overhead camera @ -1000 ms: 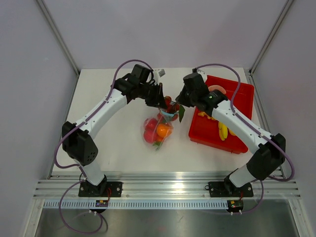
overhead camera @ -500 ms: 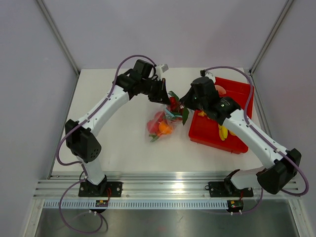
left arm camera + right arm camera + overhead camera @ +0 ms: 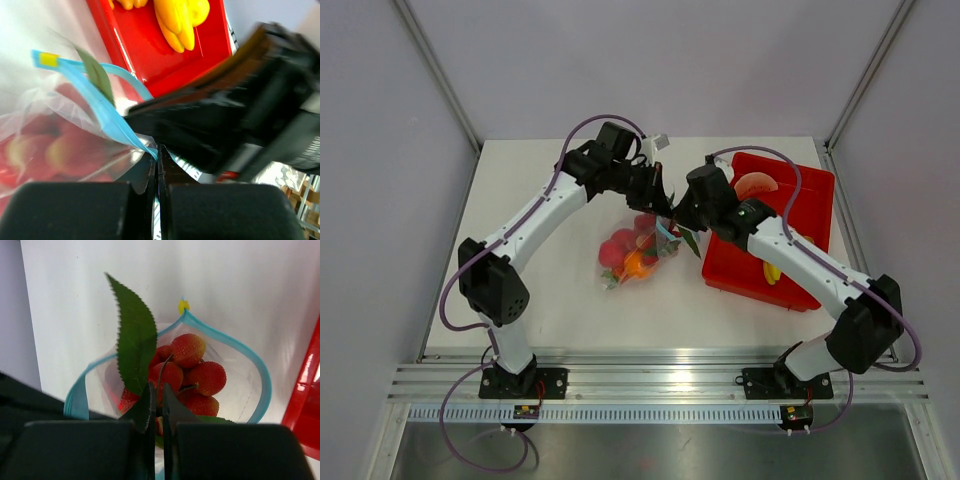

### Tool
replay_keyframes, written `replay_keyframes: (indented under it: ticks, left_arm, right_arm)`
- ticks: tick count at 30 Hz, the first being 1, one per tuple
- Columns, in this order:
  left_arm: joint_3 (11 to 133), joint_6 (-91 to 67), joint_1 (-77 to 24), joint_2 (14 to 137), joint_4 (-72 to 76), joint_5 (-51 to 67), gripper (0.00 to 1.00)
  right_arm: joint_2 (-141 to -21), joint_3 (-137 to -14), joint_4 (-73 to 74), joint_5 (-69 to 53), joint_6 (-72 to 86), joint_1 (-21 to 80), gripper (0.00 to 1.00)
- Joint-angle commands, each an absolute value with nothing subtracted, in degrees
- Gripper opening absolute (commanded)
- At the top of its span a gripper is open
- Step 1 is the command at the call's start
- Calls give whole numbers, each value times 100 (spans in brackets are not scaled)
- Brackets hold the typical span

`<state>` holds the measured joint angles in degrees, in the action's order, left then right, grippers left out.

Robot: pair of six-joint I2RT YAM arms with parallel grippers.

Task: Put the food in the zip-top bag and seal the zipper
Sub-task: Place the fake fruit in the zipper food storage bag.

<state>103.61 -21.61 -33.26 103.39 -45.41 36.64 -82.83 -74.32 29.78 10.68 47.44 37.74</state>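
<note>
The left hand (image 3: 157, 161) was pressed together on the near end of the light blue zipper strip (image 3: 95, 102). It pinched one lip of the clear crinkly zip-top bag (image 3: 632, 252) and held that edge up above the white desk (image 3: 535, 290). The right hand (image 3: 156, 401), likewise pressed together, pinched the thin stem of a cluster of red bumpy toy berries (image 3: 192, 371) with a long serrated green leaf (image 3: 132, 337). The cluster hung in the bag's rounded-open mouth, though the wrist view did not show whether it sat fully below the strip. Red and orange toy balls (image 3: 623, 255) already lay in the bag's lower part, which sagged toward the desk. The likeliest trouble, by my judgement, was the leaf, which stood up across the strip's line and could get trapped in the seal and leave the zipper gaping. A release made too high might let the cluster catch the rim and roll out onto the desk. A grip on only one lip could also slip under the fruit's weight. The two hands were just beside each other over the mouth, so either could knock the other. The red rectangular plastic tray (image 3: 812, 195), holding yellow toy bananas (image 3: 182, 20), sat just beside the bag on the right, and its raised wall crowded that side. Open desk to the left and toward the arms' bases gave room to lay the bag flat.
</note>
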Motion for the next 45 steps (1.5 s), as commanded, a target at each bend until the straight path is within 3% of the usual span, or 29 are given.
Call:
replay_keyframes:
  ticks: [1,13,27,35,41,45]
  left_arm:
    - [10415,-2268,-3366,10160,-3867,4254,0]
    - [10205,-2294,-3375,10028,-3674,4482,0]
    - [10134,-2549,-3358,9941,-3331,4711,0]
    - [9879,-2470,-3226,9826,-3296,4755,0]
    - [9660,-2312,-3199,9703,-3287,4896,0]
    - [9642,-2303,-3199,9694,-3261,4904,0]
  right_arm:
    - [-8648,-7479,2505,783,4992,3876,0]
    - [-8842,-7506,2250,343,5071,3876,0]
    - [-8869,-6628,1529,18,5221,3946,1]
    - [-7921,-6899,2652,606,4606,3938,49]
    - [-6911,-6917,2997,1036,4500,3938,58]
    - [-6505,-6987,3435,1458,4474,3929,57]
